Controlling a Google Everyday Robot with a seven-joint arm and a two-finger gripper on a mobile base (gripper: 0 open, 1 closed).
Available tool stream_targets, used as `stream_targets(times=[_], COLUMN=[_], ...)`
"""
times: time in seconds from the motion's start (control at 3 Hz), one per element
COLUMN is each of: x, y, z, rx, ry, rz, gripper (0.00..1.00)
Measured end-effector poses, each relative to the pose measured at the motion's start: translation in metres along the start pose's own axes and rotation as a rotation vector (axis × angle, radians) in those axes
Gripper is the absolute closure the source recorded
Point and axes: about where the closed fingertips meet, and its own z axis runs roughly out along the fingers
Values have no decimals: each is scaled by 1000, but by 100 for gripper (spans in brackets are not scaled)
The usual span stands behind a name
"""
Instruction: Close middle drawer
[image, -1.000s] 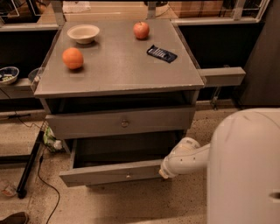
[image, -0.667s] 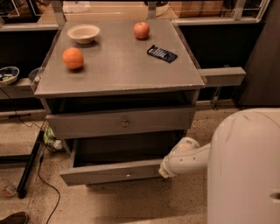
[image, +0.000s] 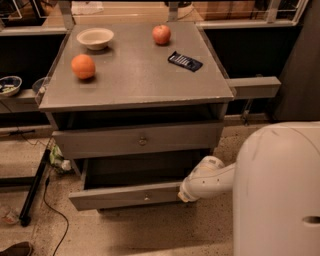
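Middle drawer (image: 120, 197) (open) has hand (image: 183, 193) at its right end.

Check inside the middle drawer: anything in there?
The middle drawer stands pulled out; its visible interior is dark, with no item showing. The floor behind its front panel and the part under the upper drawer are hidden. The gripper sits at its right front corner.

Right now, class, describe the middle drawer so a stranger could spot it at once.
Find the grey cabinet with an orange and an apple on top. Under its taller drawer with the round knob is the middle drawer. It has a low front, is pulled well out, and the gripper sits at its right end.
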Motion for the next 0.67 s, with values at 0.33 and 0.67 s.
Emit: stream_targets(times=[0.33,0.67], x=[-8,-7], y=[3,4], z=[3,4], rx=[-7,-8], ry=[-7,-3], rz=[-6,-7], gripper=[100,100])
